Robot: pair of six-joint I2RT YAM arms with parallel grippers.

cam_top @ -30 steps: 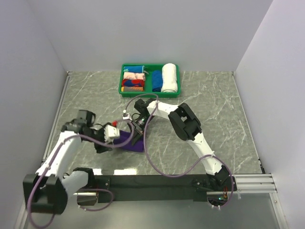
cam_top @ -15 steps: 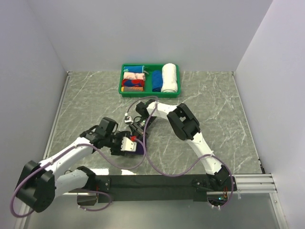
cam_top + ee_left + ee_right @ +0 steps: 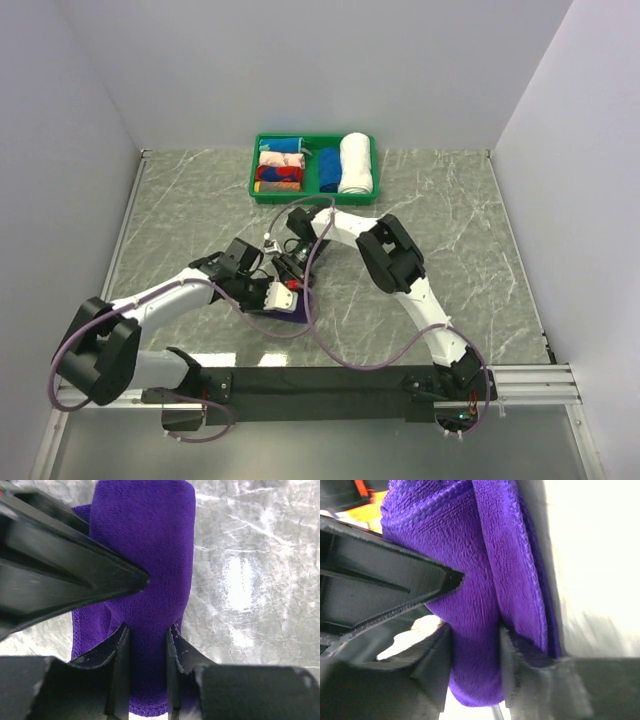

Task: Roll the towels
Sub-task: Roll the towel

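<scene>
**Two tools close on one purple towel**

The purple towel (image 3: 287, 308) lies bunched on the table (image 3: 470, 230), well short of the green tray (image 3: 254, 172) on the arms' side. The left tool (image 3: 145, 630) is clamped across one end, and the towel's long axis runs straight out from its fingers. The right tool (image 3: 475, 625) pinches the same bundle from the tray side. Neither arm is nearer, since both are already touching it.
</scene>
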